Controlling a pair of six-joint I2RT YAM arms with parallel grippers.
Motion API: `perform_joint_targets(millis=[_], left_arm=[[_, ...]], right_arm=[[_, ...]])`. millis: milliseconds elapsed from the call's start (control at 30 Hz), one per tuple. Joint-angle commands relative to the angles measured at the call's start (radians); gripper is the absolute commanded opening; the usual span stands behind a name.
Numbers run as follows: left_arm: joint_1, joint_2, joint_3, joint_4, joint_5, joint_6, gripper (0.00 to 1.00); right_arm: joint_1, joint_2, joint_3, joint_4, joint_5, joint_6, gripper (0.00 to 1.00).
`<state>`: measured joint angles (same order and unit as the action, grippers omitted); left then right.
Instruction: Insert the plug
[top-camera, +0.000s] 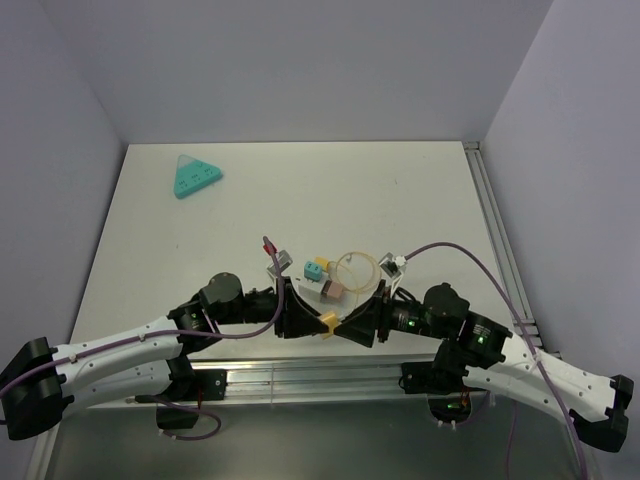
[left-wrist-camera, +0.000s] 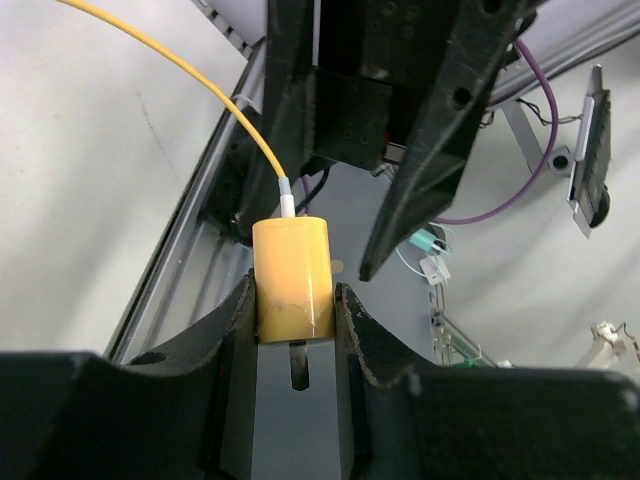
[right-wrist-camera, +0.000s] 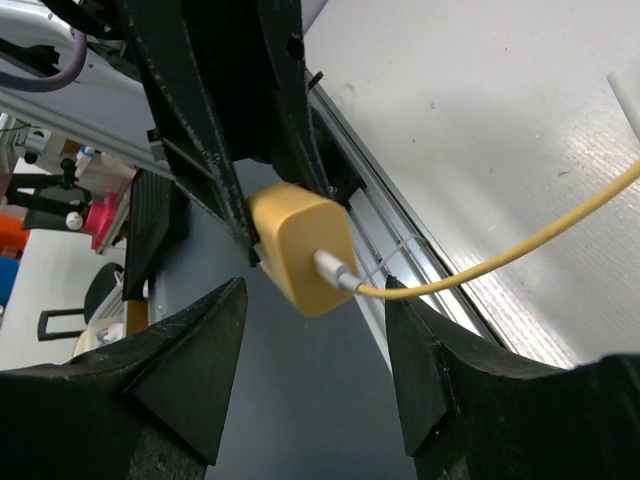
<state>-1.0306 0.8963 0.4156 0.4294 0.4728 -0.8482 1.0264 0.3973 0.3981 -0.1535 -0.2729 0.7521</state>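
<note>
The yellow plug (left-wrist-camera: 292, 275) is clamped between the fingers of my left gripper (left-wrist-camera: 293, 300), with a metal prong pointing back toward the wrist and its yellow cable (left-wrist-camera: 170, 60) leading away. In the top view the plug (top-camera: 327, 325) hangs over the table top, a little in from the near edge, between the left gripper (top-camera: 316, 324) and the right gripper (top-camera: 346, 328), which meet tip to tip. My right gripper (right-wrist-camera: 315, 297) stands open, its fingers apart on either side of the plug (right-wrist-camera: 300, 245) without touching it. A teal triangular socket block (top-camera: 195, 179) lies at the far left.
Small coloured adapter blocks (top-camera: 325, 280), the cable's loop (top-camera: 357, 268) and a white connector (top-camera: 393, 265) lie just beyond the grippers. The red tip left of them is the end of the purple cable on my left arm. A metal rail (top-camera: 300, 375) runs along the near edge, another (top-camera: 495, 230) along the right side.
</note>
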Motion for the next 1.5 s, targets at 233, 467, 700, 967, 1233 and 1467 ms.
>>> perform_joint_targets(millis=[233, 467, 700, 967, 1233, 1467], left_arm=[[0.003, -0.016, 0.009, 0.135, 0.101, 0.023, 0.00], [0.003, 0.019, 0.003, 0.184, 0.132, 0.005, 0.00], [0.003, 0.026, 0.020, 0.169, 0.153, 0.014, 0.00], [0.003, 0.035, 0.026, 0.183, 0.202, 0.015, 0.00], [0.003, 0.041, 0.045, 0.160, 0.221, 0.029, 0.00], [0.003, 0.043, 0.060, 0.163, 0.230, 0.031, 0.00]], right_arm=[[-0.057, 0.006, -0.013, 0.150, -0.055, 0.049, 0.62], [-0.077, 0.044, -0.031, 0.232, -0.178, 0.033, 0.47], [-0.080, 0.074, -0.051, 0.270, -0.242, 0.016, 0.42], [-0.089, 0.135, -0.058, 0.338, -0.292, 0.012, 0.41], [-0.091, 0.124, -0.077, 0.381, -0.330, 0.024, 0.00], [-0.100, 0.092, -0.077, 0.350, -0.321, 0.019, 0.35]])
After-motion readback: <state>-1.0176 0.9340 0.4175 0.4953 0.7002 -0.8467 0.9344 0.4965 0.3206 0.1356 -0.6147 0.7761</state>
